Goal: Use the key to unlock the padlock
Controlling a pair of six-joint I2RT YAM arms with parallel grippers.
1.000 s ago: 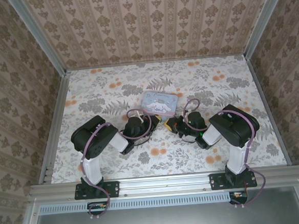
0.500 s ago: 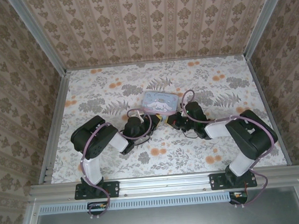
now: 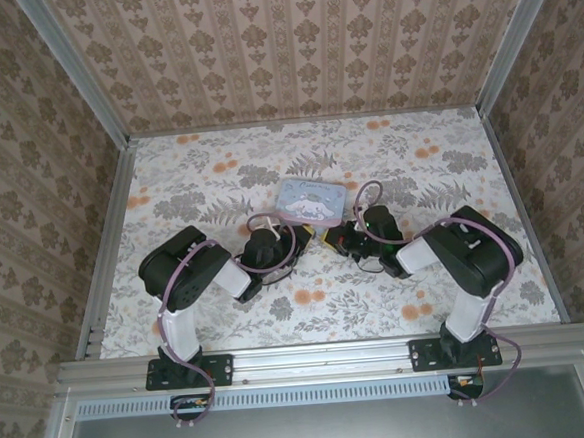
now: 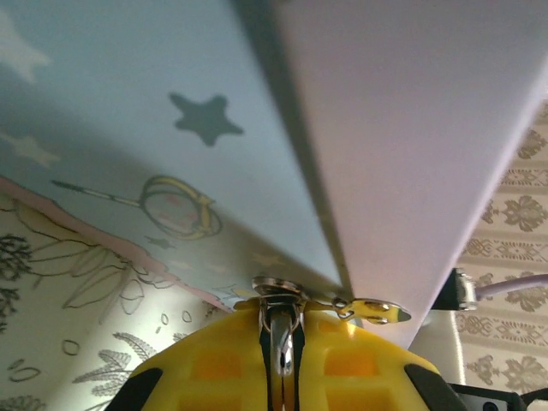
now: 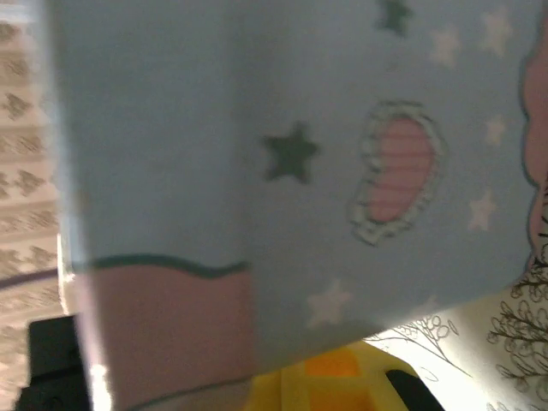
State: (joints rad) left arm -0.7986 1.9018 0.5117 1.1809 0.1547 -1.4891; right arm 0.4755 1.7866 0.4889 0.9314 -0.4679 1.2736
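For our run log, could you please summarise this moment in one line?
left gripper: shut on small metal part at pale-blue cartoon tin's edge | right gripper: shut, close against same tin | unlocked: cannot tell

Tin [image 3: 312, 199], pale blue, cartoon print: one, mid desk [image 3: 219, 324]. Arms: two, left arm [image 3: 190, 271] and right arm [image 3: 465, 252]. Hands: two, left hand [image 3: 307, 240], right hand [image 3: 342, 241]. Small silvery metal piece [image 4: 280, 338], kind unclear: one.

Tin [image 3: 312, 199] close before left pincer [image 3: 306, 237] and right pincer [image 3: 340, 239], open floor [image 3: 198, 170] beyond and beside
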